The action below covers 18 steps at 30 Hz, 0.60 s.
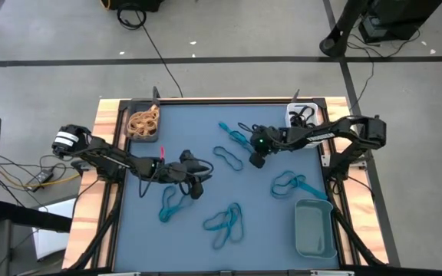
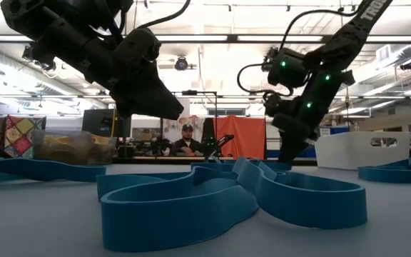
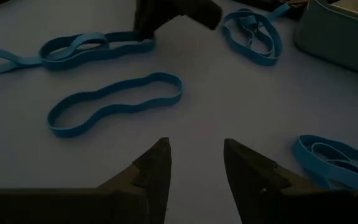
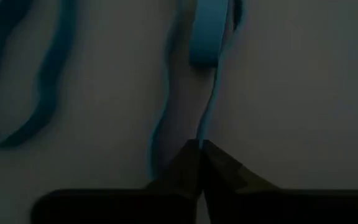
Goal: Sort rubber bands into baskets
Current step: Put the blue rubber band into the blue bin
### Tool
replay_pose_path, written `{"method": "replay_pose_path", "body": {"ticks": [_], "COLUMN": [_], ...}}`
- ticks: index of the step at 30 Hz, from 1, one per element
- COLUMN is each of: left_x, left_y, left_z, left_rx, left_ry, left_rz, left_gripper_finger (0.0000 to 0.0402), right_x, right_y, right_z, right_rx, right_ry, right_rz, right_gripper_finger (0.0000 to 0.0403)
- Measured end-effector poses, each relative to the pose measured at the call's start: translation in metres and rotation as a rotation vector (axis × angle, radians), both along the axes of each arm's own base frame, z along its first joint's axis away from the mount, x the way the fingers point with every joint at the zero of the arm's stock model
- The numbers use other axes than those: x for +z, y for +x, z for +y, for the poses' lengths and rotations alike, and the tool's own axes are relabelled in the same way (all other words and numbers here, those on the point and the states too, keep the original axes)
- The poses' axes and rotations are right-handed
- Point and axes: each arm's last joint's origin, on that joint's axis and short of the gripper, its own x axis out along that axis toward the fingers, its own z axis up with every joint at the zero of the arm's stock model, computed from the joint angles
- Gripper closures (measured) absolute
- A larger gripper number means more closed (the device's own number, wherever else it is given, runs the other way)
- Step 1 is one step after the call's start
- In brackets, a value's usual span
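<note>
Several blue rubber bands lie flat on the blue-grey table, among them a single loop (image 1: 227, 158), which also shows in the left wrist view (image 3: 114, 102). My right gripper (image 1: 255, 160) is down at the table and shut on a blue band (image 4: 207, 37) at mid table. My left gripper (image 1: 197, 184) is open and empty, held above the table left of centre, its fingers (image 3: 157, 165) pointing toward the single loop. A dark basket (image 1: 131, 107) holds tan bands (image 1: 143, 121). A white basket (image 1: 291, 116) holds black bands. A grey-teal basket (image 1: 315, 228) stands at the near right. My right gripper pinches a thin strand at one end of the blue band (image 4: 206, 127) between its two fingertips, coming from above. The band runs away from the fingertips toward the table's far side, and its other part (image 3: 98, 46) lies on the table.
More blue bands (image 1: 171, 203) lie near the left gripper, at the near middle (image 1: 225, 220) and at the right (image 1: 291, 184). Wooden rails edge the table on both sides. A person (image 2: 186, 140) sits in the room behind the table.
</note>
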Motion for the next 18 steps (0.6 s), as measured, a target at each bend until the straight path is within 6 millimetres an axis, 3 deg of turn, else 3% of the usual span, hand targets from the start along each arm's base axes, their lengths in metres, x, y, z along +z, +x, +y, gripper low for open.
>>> {"method": "replay_pose_path", "body": {"ticks": [4, 10, 18], "left_x": [0.0, -0.001, 0.0], "left_y": [0.0, 0.0, 0.0], "left_z": [0.0, 0.0, 0.0], "left_rx": [0.001, -0.011, -0.021], "left_ry": [0.001, 0.023, 0.043], "left_rz": [0.003, 0.012, 0.015], "left_gripper_finger": [0.025, 0.025, 0.025], "right_x": [0.019, 0.072, 0.135], "right_y": [-0.006, -0.027, -0.073], "right_z": [0.011, 0.044, 0.095], "right_rx": [0.036, 0.033, 0.036], "right_ry": [-0.009, -0.02, 0.201], "right_rz": [0.046, 0.097, 0.072], "right_gripper_finger": [0.0387, 0.0395, 0.0395]}}
